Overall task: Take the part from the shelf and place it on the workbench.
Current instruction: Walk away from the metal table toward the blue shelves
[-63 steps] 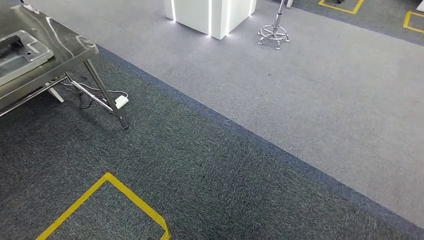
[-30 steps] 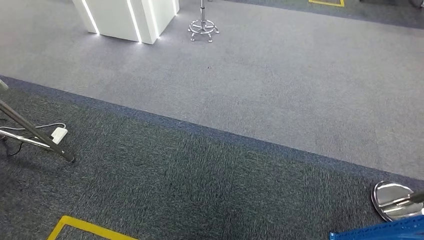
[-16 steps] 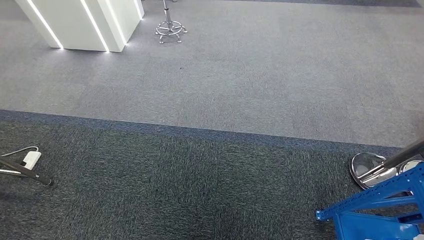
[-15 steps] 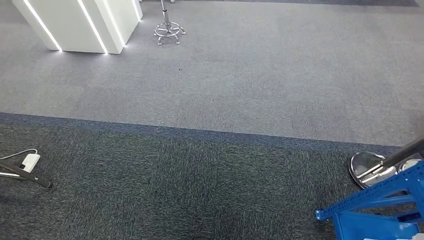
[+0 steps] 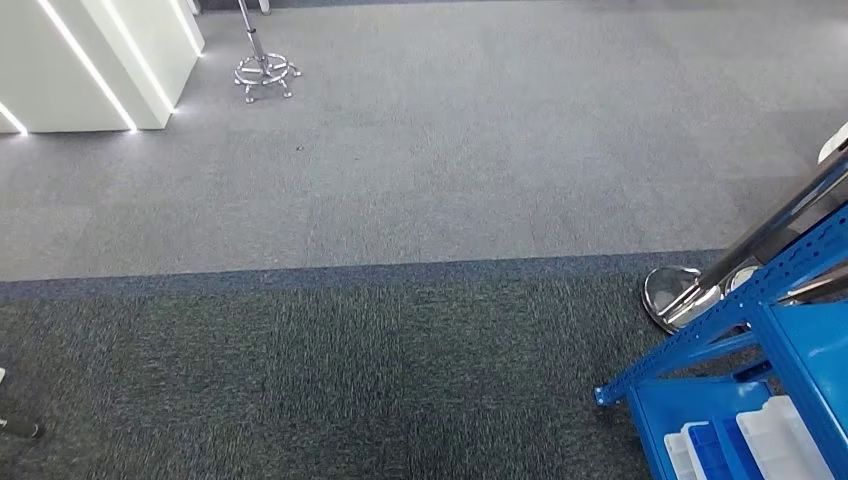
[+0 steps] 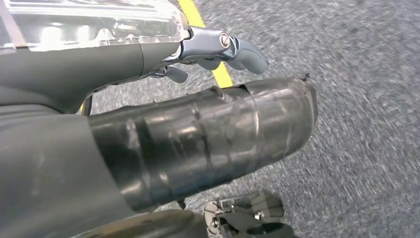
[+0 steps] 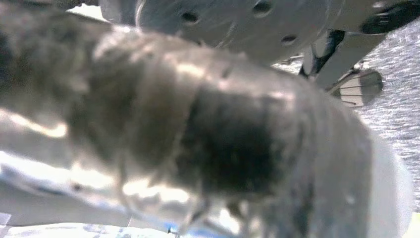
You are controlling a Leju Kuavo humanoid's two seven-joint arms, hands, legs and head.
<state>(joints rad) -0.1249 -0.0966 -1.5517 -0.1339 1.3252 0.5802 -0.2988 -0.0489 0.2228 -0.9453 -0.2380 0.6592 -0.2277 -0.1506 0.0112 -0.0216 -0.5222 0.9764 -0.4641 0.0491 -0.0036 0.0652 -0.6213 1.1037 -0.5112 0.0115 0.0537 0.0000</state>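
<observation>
The blue metal shelf (image 5: 752,318) comes into the head view at the lower right. On its low level stand white bins (image 5: 781,441) and a blue bin (image 5: 714,450); what they hold is hidden. In the left wrist view my left hand (image 6: 198,124) hangs over dark carpet, its thick taped thumb in front and its fingers (image 6: 233,47) apart with nothing in them. My right hand (image 7: 223,129) is a close grey blur in the right wrist view, and how its fingers lie cannot be made out.
A slanted chrome post on a round chrome base (image 5: 676,294) stands right beside the shelf's corner. A white lit counter (image 5: 90,60) and a stool base (image 5: 265,72) are far left. Open carpet spans the middle. A yellow floor line (image 6: 208,44) runs under my left hand.
The whole picture has swung to the right: the steel workbench and its leg slid off to the left, and the blue shelf with its bins came in from the right.
</observation>
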